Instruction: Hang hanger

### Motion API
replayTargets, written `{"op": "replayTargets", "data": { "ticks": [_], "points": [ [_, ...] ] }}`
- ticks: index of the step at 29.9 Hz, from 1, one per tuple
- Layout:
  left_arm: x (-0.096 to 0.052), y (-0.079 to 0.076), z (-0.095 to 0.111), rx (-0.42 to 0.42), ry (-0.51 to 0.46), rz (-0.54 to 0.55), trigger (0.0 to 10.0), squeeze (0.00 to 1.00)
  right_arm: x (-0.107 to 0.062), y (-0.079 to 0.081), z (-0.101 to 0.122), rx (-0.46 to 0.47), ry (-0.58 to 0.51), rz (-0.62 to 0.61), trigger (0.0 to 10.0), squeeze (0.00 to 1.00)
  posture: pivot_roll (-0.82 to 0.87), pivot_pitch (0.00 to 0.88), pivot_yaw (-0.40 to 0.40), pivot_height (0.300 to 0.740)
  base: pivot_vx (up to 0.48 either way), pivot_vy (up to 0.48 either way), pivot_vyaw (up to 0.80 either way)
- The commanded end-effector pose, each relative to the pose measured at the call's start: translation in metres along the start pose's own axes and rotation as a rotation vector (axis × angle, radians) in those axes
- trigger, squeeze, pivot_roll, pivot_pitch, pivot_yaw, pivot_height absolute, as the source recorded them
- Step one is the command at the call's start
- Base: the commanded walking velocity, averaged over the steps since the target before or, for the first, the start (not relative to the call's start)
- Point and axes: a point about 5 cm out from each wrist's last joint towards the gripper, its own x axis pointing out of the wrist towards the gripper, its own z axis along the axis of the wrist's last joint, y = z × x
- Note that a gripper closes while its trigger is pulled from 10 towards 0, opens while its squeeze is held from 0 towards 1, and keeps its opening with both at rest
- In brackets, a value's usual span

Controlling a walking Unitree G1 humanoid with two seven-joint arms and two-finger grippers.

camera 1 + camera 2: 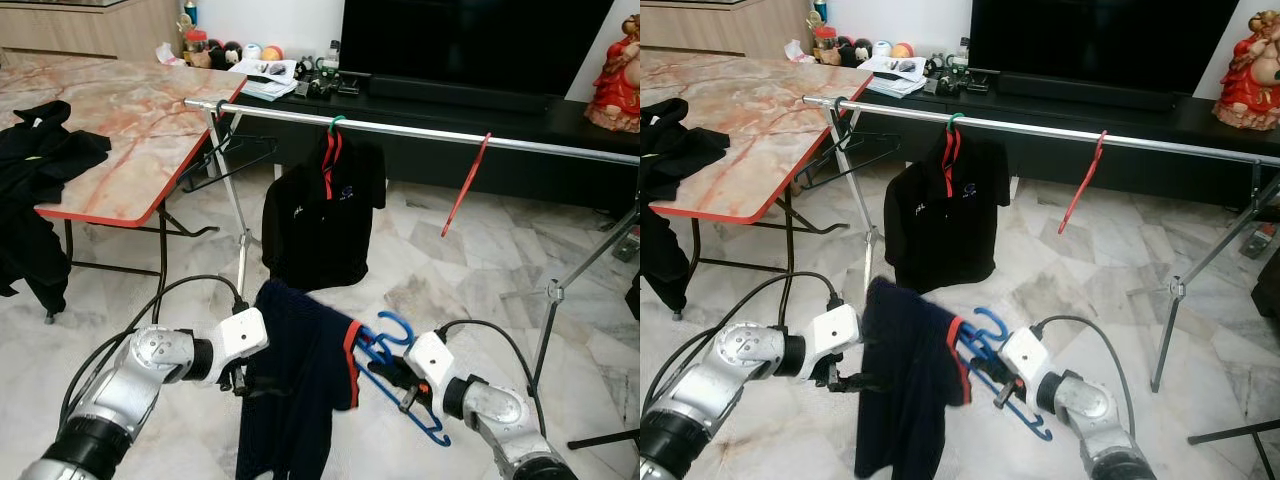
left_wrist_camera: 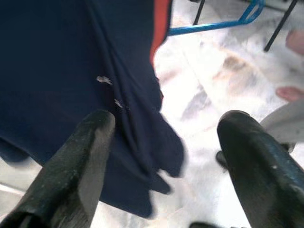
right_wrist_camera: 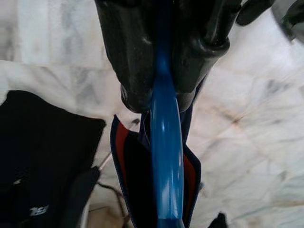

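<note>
My right gripper (image 1: 392, 372) is shut on a blue hanger (image 1: 392, 326), low over the floor in front of me. In the right wrist view the blue hanger (image 3: 166, 156) runs straight out from between the closed fingers (image 3: 130, 71). A navy shirt (image 1: 295, 380) with a red collar hangs on the hanger. My left gripper (image 2: 161, 156) is open at the navy shirt's (image 2: 61, 80) left side, and its fingers (image 2: 80, 161) hold nothing. Above and beyond stands the steel rail (image 1: 420, 130).
On the rail hang a black polo (image 1: 320, 215) on a green hanger, a bare red hanger (image 1: 465, 185) and a black hanger (image 1: 225, 155) at its left end. A marble-top table (image 1: 120, 110) with black clothes (image 1: 40, 150) stands left. The rack's leg (image 1: 555, 290) is at right.
</note>
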Motion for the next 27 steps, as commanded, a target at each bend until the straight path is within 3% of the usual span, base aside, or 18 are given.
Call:
{"op": "replayTargets", "data": {
  "ticks": [1,2,3,4,10,14,19,20,23,27],
  "points": [
    [0.001,0.001,0.000,-0.009,-0.002,0.034,10.0,1.00,0.004,-0.009,0.020,-0.024,-0.081,-0.042,0.0,0.00,0.04,0.059,-0.060,0.740,0.000,0.000,0.00],
    [0.003,0.000,-0.002,-0.011,0.004,0.047,10.0,0.98,0.005,-0.010,0.024,-0.025,-0.092,-0.044,0.0,0.00,0.04,0.059,-0.059,0.740,0.000,0.000,0.00],
    [0.008,0.000,-0.007,-0.026,0.024,0.089,10.0,0.38,0.007,-0.013,0.029,-0.024,-0.103,-0.064,0.0,0.00,0.04,0.057,-0.059,0.740,0.000,0.000,0.00],
    [0.011,0.000,-0.011,-0.031,0.037,0.125,10.0,0.00,0.008,-0.014,0.033,-0.027,-0.109,-0.065,0.0,0.00,0.04,0.056,-0.058,0.740,0.000,0.000,0.00],
    [0.031,-0.001,-0.027,-0.204,0.037,0.337,10.0,0.00,0.017,-0.013,0.052,-0.089,-0.121,-0.036,0.0,0.00,0.03,0.051,-0.066,0.740,0.000,0.000,0.00],
    [0.042,-0.005,-0.029,-0.256,0.022,0.376,10.0,0.00,0.021,-0.009,0.066,-0.117,-0.150,-0.006,0.0,0.00,0.03,0.049,-0.068,0.740,0.000,0.000,0.00],
    [0.048,0.004,-0.028,-0.291,0.009,0.508,10.0,0.00,0.026,-0.006,0.082,-0.135,-0.180,0.011,0.0,0.00,0.02,0.046,-0.069,0.740,0.000,0.000,0.00],
    [0.049,0.005,-0.026,-0.306,-0.010,0.509,10.0,1.00,0.027,-0.005,0.084,-0.133,-0.185,0.013,0.0,0.00,0.02,0.046,-0.069,0.740,0.000,0.000,0.00],
    [0.052,0.006,-0.023,-0.347,-0.043,0.532,10.0,1.00,0.029,-0.001,0.089,-0.141,-0.195,0.024,0.0,0.00,0.02,0.044,-0.069,0.740,0.000,0.000,0.00],
    [0.055,0.007,-0.022,-0.344,-0.038,0.540,10.0,1.00,0.030,0.003,0.093,-0.143,-0.204,0.037,0.0,0.00,0.01,0.039,-0.067,0.740,0.000,0.000,0.00]
  ]
}}
